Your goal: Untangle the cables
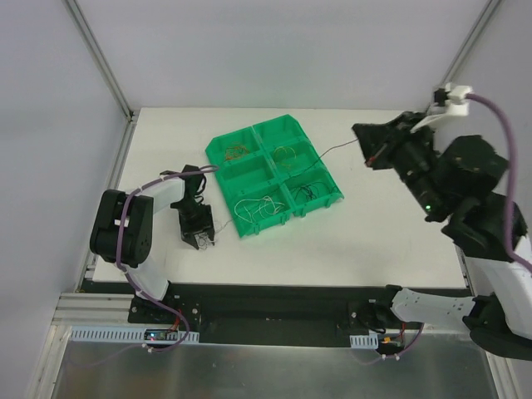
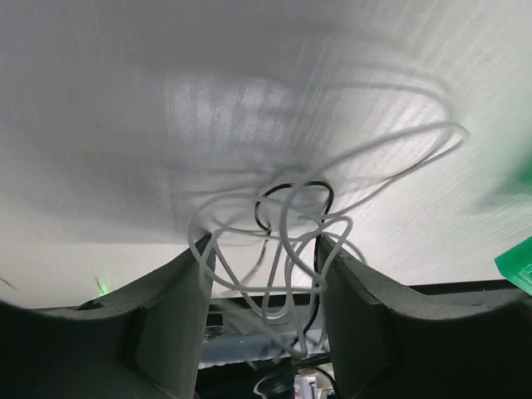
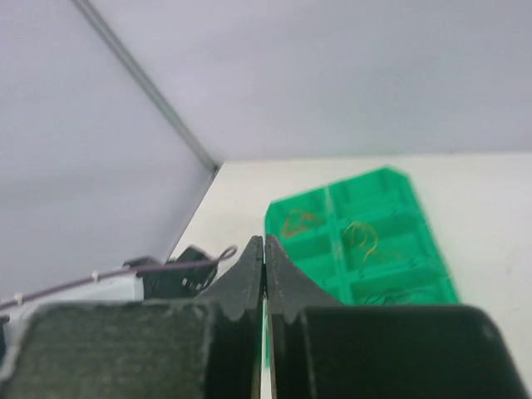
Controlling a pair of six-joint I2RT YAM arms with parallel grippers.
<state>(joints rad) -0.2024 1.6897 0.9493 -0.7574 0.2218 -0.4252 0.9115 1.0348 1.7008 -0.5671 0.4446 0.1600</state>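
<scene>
Tension explains the right arm's pose. The right fingers (image 3: 245,283) are pressed flat together with no gap, raised well above and to the right of the green tray (image 1: 248,173). From above, a thin dark cable (image 1: 337,150) runs almost straight from them down into the tray. I judge they pinch its end and hold it high and aside to draw it free of its neighbours, though the wrist view itself does not show the cable in the pinch. The left fingers (image 2: 179,307) sit low on the bench (image 1: 374,241), near the tray's near-left corner. They are parted a moderate way, with a white and black tangle (image 2: 291,241) looped in the gap and draped over one tip. Nothing there is clamped, and they seem placed to straddle the knot before taking hold. The other cables lie in the tray's compartments roughly by colour: orange-red (image 1: 235,151) and yellowish (image 1: 287,154) in the farther ones, white (image 1: 256,208) and black (image 1: 307,191) in the nearer. The bench is white and matt, with a fine grain up close that catches soft shadows of the loops; wires this light would likely skid on it. Plain pale walls (image 1: 291,50) and a slim metal post (image 1: 100,58) close in the space.
</scene>
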